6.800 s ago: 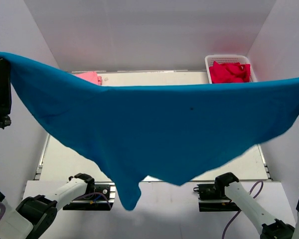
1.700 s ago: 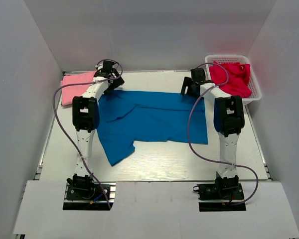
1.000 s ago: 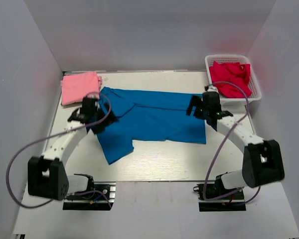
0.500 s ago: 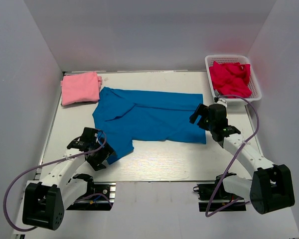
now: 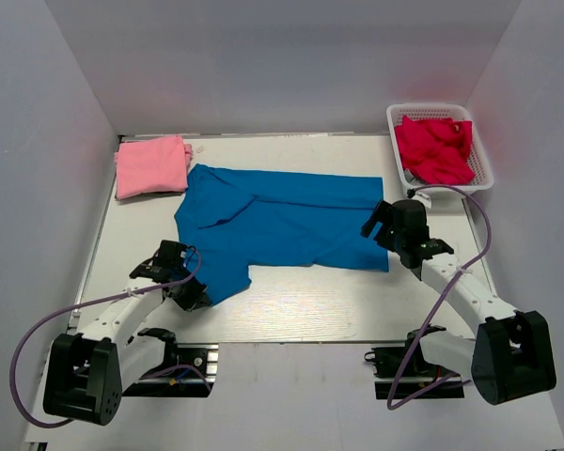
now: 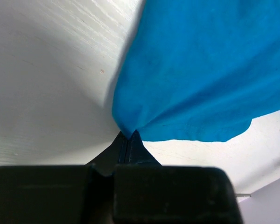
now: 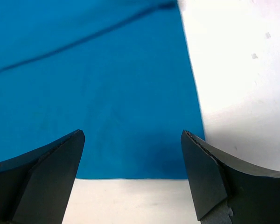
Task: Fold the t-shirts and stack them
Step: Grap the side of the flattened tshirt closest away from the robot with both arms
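Pink shirt is lying folded flat in the far left corner of the bench, its right edge just beside the far left corner of the blue shirt; cannot tell if the two are touching. Left gripper is sitting low toward the near left of the bench, clamped tight on the tip of the blue shirt's lobe that is pointing at the near left corner. In the left wrist view the cloth is bunching to a point right at the closed fingertips and casting a shadow on the pale wood along its left edge. The rest of the blue shirt is spreading across the middle of the bench, mostly flat, with a long diagonal crease running across its upper half and its far edge lying roughly parallel to the far edge of the bench. Right gripper is sitting over the shirt's near right corner, jaws standing wide apart and gripping nothing. In the right wrist view the two dark fingers are framing the shirt's near hem and right edge, with bare bench showing beyond both; cannot tell whether the tips are touching the cloth. White basket is standing in the far right corner of the bench, apart from the blue shirt, and crumpled red cloth is filling it.
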Motion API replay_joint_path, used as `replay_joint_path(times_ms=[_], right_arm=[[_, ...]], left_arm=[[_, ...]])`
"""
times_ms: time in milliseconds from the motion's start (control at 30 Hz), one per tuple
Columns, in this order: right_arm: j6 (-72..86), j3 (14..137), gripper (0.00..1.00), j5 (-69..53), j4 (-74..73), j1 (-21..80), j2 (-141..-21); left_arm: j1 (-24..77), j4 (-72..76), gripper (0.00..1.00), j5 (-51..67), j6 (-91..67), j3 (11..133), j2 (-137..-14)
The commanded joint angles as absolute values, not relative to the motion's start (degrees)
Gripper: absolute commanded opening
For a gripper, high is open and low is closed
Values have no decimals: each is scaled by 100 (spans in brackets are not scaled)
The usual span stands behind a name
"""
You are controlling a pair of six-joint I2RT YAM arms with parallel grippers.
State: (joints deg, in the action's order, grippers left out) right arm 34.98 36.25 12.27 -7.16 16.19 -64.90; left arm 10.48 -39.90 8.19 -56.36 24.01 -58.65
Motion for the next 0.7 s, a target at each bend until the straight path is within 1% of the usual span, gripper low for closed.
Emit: replay_joint_path(times_ms=[0, 100, 167, 333, 467, 567, 600, 667], right_arm=[[3717, 3498, 90, 1494, -1351, 1591, -6319], [3867, 3428, 90, 1538, -1993, 1591, -6302], [3946, 3244, 90, 1521, -2074, 1608, -6302], [3990, 2857, 90, 1328, -1776, 1591, -6407], [4087, 2690, 90, 1617, -1486, 1573, -6565], [4087, 2681, 85, 1661, -1372, 1573, -6662], [4113, 2663, 74, 1687, -1345, 1565, -6671], [4122, 2646, 62, 1696, -1275, 1556, -6741]], left_arm=[[1020, -3929, 0, 500, -5538, 2355, -5678], [1020, -3929, 0, 571, -5345, 2469, -5607], [1020, -4016, 0, 571, -5265, 2539, -5607], [1020, -4131, 0, 571, -5072, 2715, -5774], [1020, -4236, 0, 510, -5010, 2829, -5880], [1020, -4350, 0, 510, -5010, 2892, -5933], [1020, -4351, 0, 510, -5010, 2892, -5985], [967, -4420, 0, 335, -5097, 2944, -5985]])
